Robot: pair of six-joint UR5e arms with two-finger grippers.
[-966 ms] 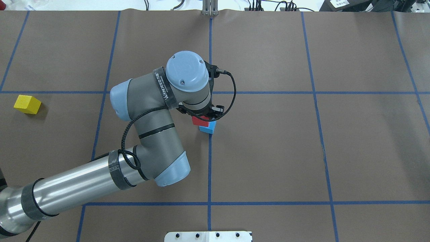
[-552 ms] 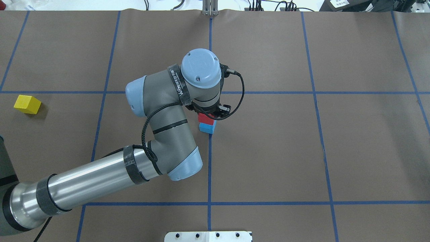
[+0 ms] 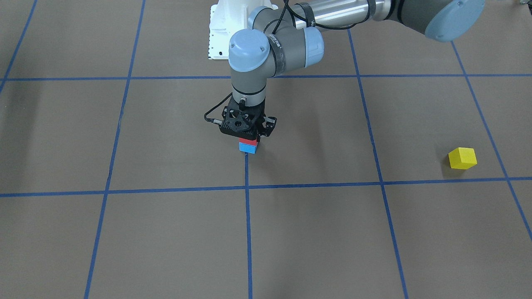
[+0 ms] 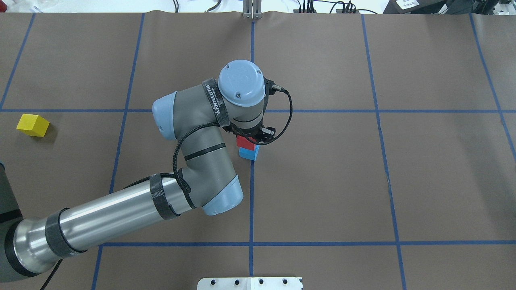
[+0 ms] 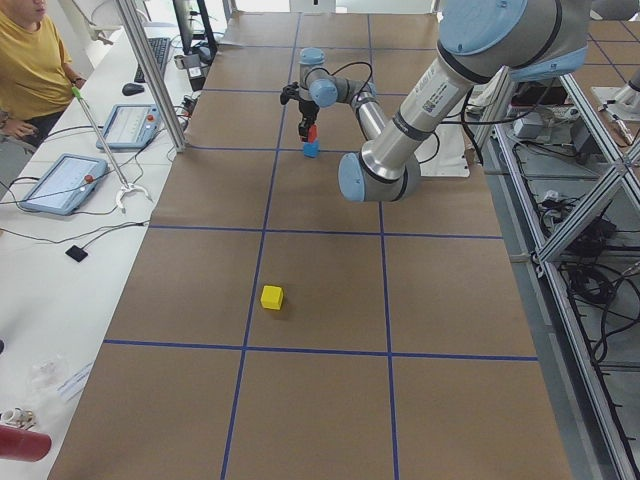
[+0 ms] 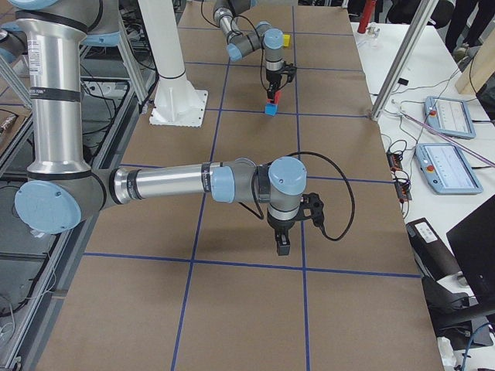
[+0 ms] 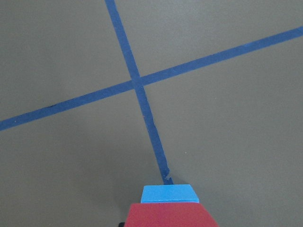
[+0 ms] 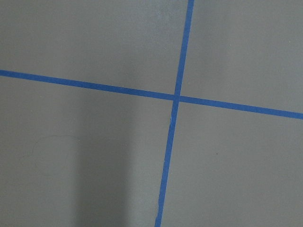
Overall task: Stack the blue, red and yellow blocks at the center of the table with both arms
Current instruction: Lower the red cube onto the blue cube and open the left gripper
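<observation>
My left gripper [image 4: 249, 139] is shut on the red block [image 4: 246, 142] and holds it directly over the blue block [image 4: 248, 153] at the table's centre line. In the front view the red block [image 3: 248, 143] sits on or just above the blue block [image 3: 248, 148]; I cannot tell if they touch. The left wrist view shows the red block [image 7: 170, 215] with the blue block [image 7: 169, 194] beyond it. The yellow block [image 4: 33, 124] lies alone far on the left side. My right gripper [image 6: 283, 249] shows only in the exterior right view, pointing down above the table; I cannot tell its state.
Blue tape lines [image 4: 251, 201] divide the brown table cover into squares. The robot's white base plate [image 4: 250, 283] is at the near edge. Operator tablets [image 5: 62, 180] and a person sit beyond the far table edge.
My left arm has carried the red block to the right, from beside the blue block's left edge to above it. In the last half second it has barely moved.
</observation>
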